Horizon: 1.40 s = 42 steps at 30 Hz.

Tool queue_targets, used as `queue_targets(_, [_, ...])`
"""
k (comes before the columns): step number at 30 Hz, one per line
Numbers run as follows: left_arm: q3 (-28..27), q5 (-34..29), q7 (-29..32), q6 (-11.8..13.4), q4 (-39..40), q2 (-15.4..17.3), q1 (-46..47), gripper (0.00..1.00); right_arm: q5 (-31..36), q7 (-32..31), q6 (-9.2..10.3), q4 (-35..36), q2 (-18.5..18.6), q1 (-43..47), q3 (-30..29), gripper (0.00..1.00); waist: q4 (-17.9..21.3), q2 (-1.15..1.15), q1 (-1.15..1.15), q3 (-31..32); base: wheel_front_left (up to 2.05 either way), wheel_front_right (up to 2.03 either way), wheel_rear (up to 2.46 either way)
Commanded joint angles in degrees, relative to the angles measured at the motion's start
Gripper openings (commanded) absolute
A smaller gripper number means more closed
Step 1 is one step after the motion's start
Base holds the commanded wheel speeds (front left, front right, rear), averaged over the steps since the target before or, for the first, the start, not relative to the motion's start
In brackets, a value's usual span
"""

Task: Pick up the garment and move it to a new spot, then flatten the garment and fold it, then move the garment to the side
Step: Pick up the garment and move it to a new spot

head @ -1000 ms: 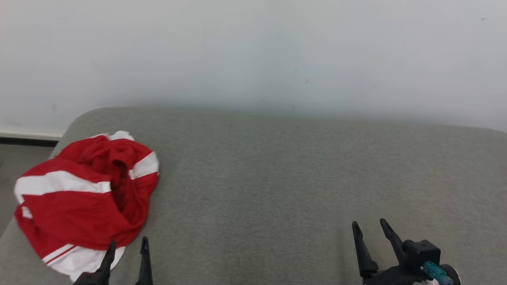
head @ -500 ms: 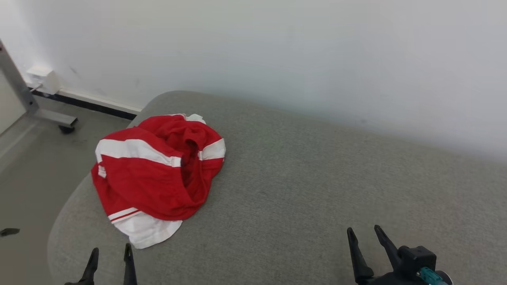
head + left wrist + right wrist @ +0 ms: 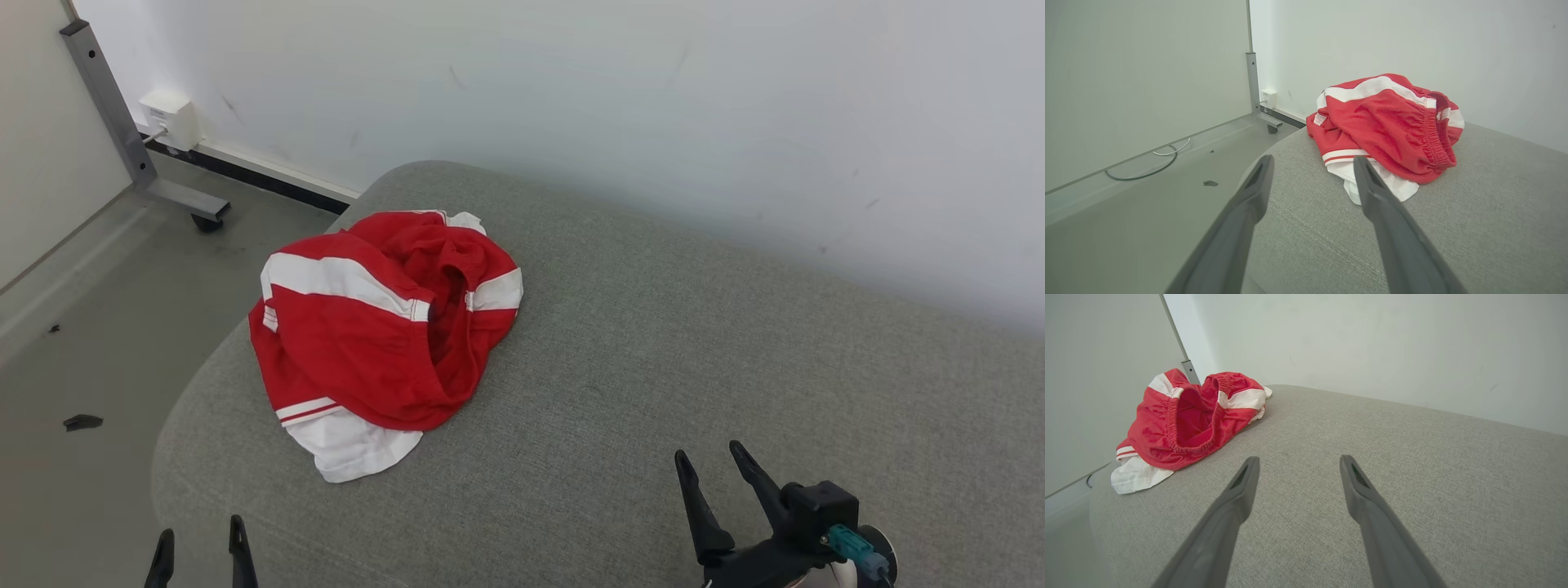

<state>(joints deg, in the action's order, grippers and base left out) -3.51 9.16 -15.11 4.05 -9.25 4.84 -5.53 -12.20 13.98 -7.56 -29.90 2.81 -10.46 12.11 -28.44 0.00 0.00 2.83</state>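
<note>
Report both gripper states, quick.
Left gripper: open, empty.
Right gripper: open, empty.

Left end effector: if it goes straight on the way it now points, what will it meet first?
Probably the garment: in the left wrist view the open left end effector aims at its white hem, near the grey cushion's edge. Depth is unclear, so it may graze the cushion first.
</note>
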Motion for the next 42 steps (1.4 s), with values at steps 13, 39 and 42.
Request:
queue_targets(13, [0.8, 3.1, 7.4, -1.7, -3.7, 1.2, 7.3, 1.0, 0.2, 0.8, 0.14, -1.5, 0.1, 0.9, -0.2, 1.0, 0.4, 0.0, 0.0, 0.2, 0.0, 0.0, 0.0])
queue_targets(39, [-5.8, 19.3, 28.8, -8.1, -37.1, 8.7, 46.8, 1.0, 11.2, -10.4, 0.14, 14.4, 0.2, 0.9, 3.3, 1.0, 17.5, 0.0, 0.0, -16.4, 0.0, 0.0, 0.0])
queue_targets(42, [-4.9, 17.8, 30.3, -6.8, -39.0, 10.5, 48.3, 1.0, 11.4, -10.9, 0.14, 15.6, 0.1, 0.9, 3.1, 1.0, 18.4, 0.0, 0.0, -17.7, 0.0, 0.0, 0.0])
